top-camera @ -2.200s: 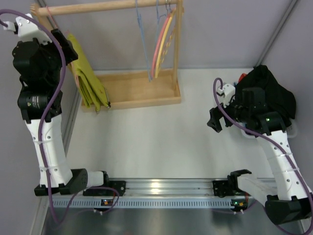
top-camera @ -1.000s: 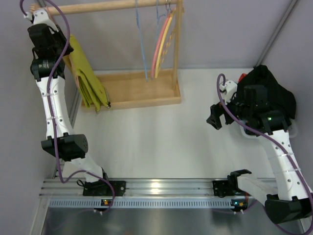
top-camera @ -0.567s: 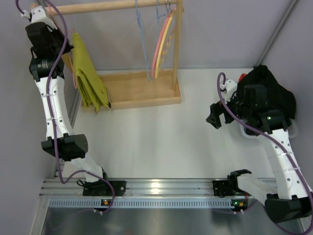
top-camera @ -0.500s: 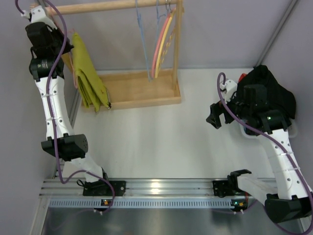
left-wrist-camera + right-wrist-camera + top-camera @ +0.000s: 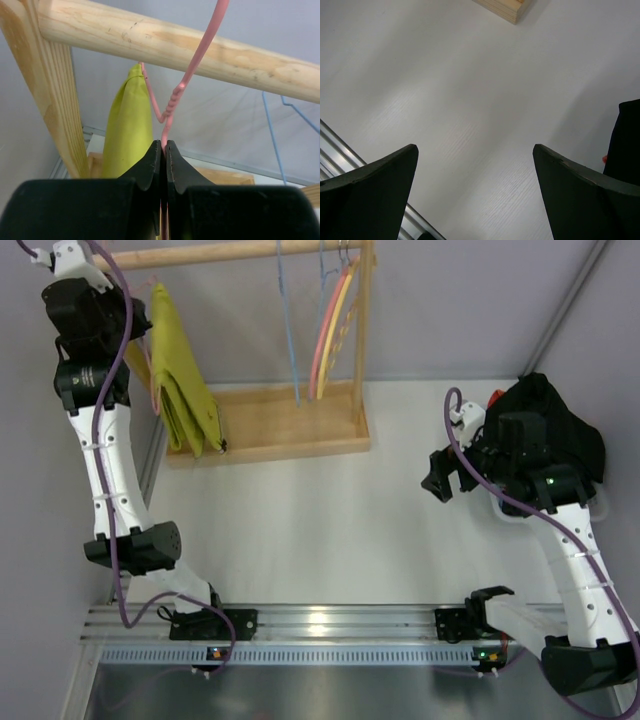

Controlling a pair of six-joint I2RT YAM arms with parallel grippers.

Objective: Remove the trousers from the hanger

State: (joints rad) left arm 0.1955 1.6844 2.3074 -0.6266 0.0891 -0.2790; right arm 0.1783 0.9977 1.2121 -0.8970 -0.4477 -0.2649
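Observation:
The mustard trousers hang folded over the thin pink hanger at the left end of the wooden rod. In the left wrist view the hanger's hook curves up over the rod, and the trousers hang just behind to the left. My left gripper is shut on the hanger's pink wire just below its twisted neck. From above, that gripper sits high beside the rack's left post. My right gripper hovers open over the bare table, nothing between its fingers.
The wooden rack has a tray base and an upright post. Blue wire hangers and thicker pink-and-yellow hangers hang near the right post. A black clothing heap lies behind my right arm.
My left arm has moved toward the back with the hanger pinched; the trousers have lifted and shifted slightly right along the rod. The right arm has not moved.

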